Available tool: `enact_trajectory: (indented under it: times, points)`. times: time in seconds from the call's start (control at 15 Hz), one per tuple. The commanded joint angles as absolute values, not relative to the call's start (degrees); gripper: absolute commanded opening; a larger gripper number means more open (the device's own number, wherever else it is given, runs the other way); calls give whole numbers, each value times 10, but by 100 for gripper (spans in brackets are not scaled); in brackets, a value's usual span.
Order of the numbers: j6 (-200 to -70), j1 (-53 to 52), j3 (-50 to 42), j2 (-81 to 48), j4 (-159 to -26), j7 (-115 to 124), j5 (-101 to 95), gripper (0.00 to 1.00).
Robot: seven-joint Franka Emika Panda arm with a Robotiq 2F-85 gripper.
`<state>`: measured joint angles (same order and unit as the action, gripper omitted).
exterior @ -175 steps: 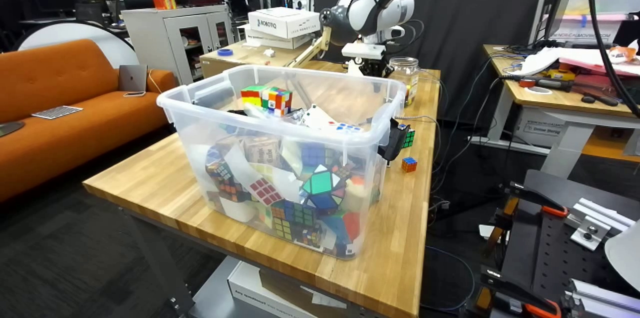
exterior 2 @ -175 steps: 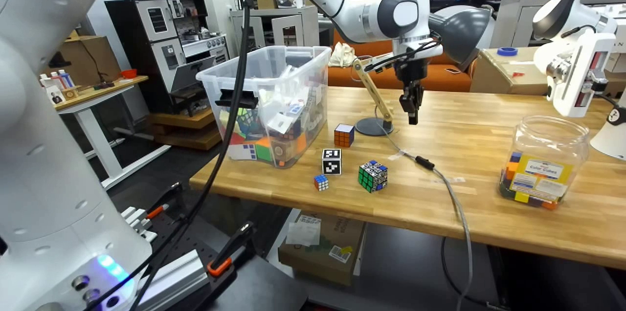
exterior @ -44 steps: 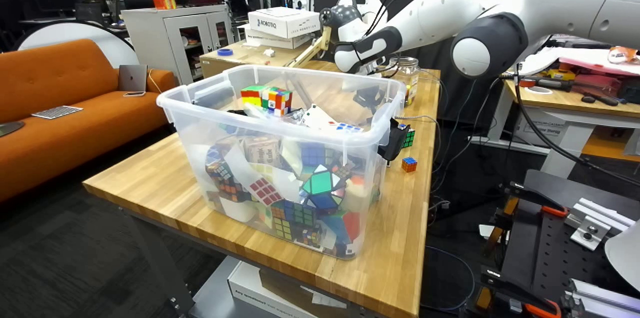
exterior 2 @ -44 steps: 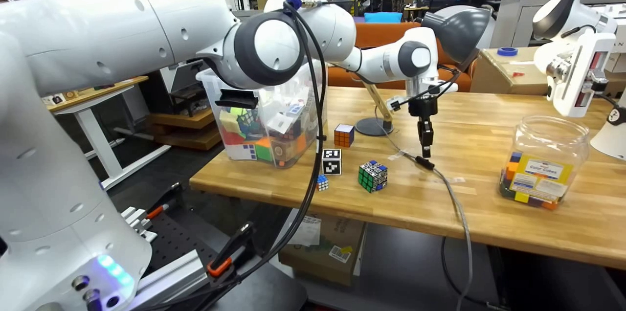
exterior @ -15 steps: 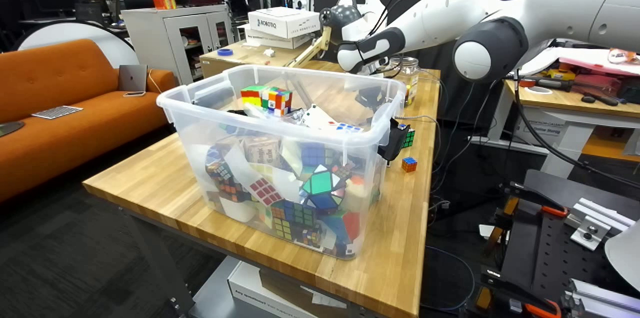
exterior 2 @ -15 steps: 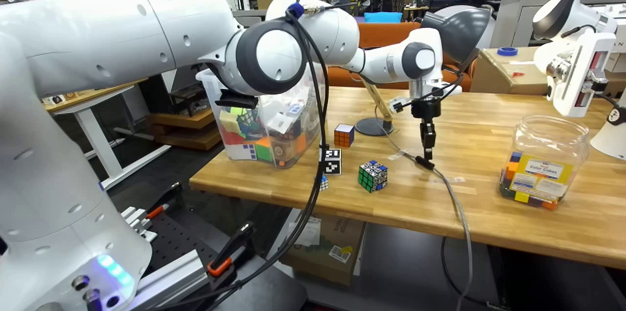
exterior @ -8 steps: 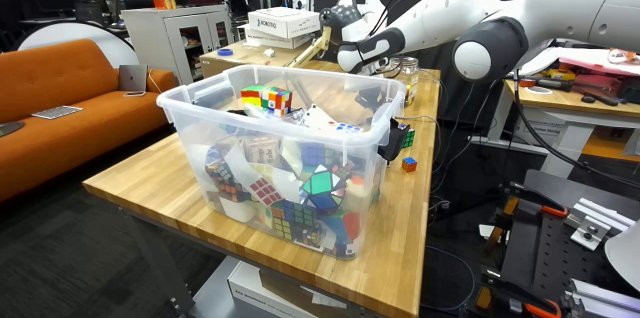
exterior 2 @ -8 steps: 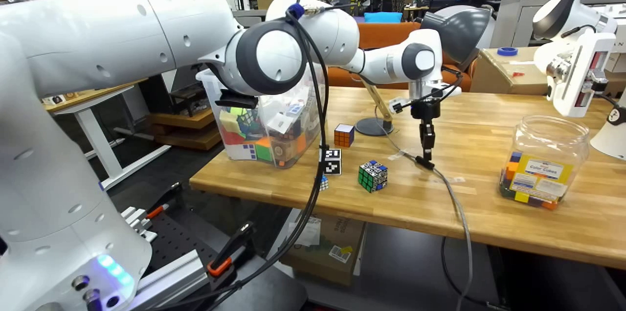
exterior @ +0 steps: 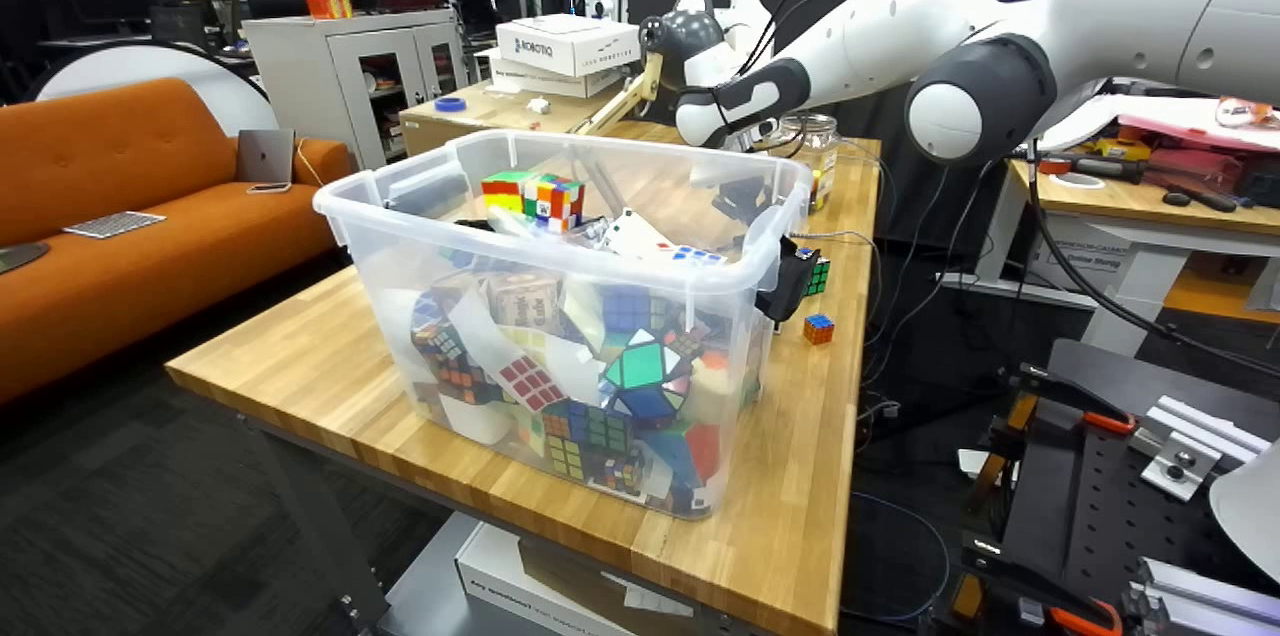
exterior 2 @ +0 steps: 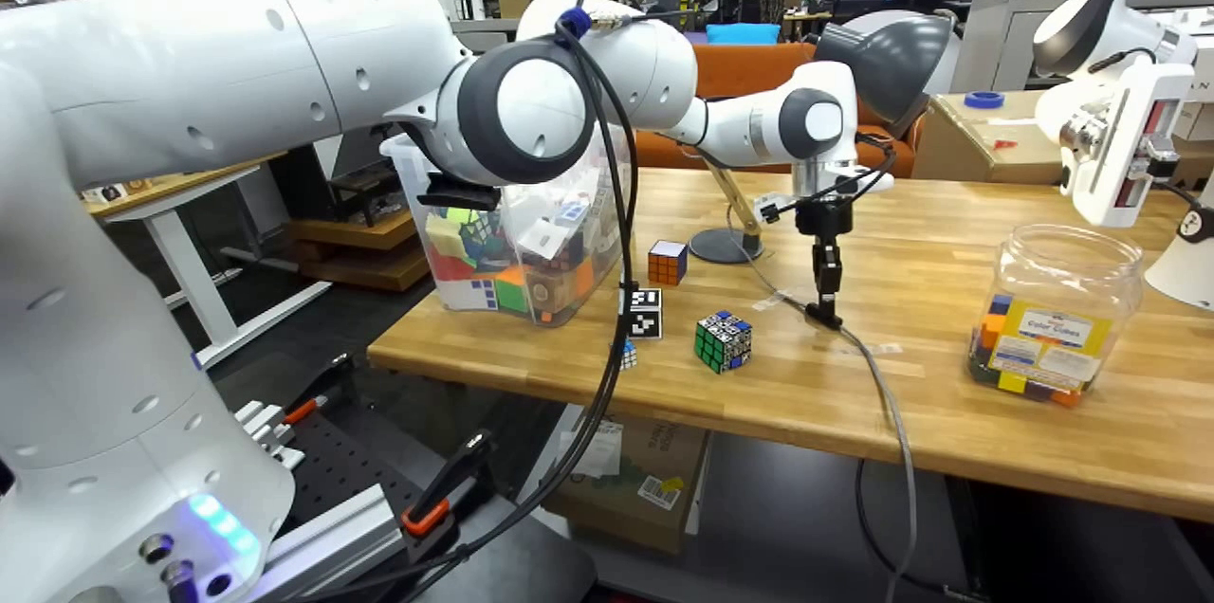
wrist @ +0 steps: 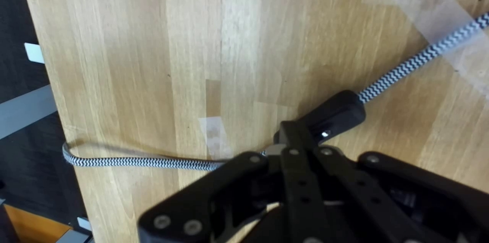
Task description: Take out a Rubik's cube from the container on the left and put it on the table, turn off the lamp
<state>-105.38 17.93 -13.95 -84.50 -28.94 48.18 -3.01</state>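
Many cubes [exterior: 556, 203]: in an exterior view, they lie heaped in the tub [exterior: 560, 258] by the short edge of the table [exterior: 790, 496]; which one the task means, I cannot tell.
Small cube [exterior: 818, 329]: outside the tub, near the long edge; a slight nudge could send it over.
Gripper [exterior 2: 826, 294]: in an exterior view, clenched, with nothing seen in its grasp, pointing down at the switch [exterior 2: 832, 322]; the step in hand looks like turning off the lamp [exterior 2: 887, 67].
Lamp: base [exterior 2: 726, 246] back from the long edge, shade [exterior 2: 868, 53] turned away, so whether it is lit does not show; an accidental second press could relight it.
Cable [exterior 2: 623, 323]: hangs in front of the small cube and a black-and-white cube [exterior 2: 649, 314]; if it touches them, lifting the arm [exterior 2: 379, 34] could drag them off the edge.
Switch: in the wrist view, partly hidden under the fingertips [wrist: 293, 128], which cover the end nearer the long edge; should the button lie elsewhere, the press may miss, or the narrow body may skid on the smooth table.
Cord [wrist: 414, 69]: runs over the long edge; if the tape [wrist: 424, 2] meeting it holds poorly, a sideways push could swing the switch away.
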Motion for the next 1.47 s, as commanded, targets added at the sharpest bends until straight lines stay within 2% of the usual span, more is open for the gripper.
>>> enact_trajectory:
  times: [0.0, 1.4]
  points:
    - [-1050, 185, -127, -845, -288, 484, -34, 0]
    - [-1048, 186, -116, -844, -283, 484, -24, 0]
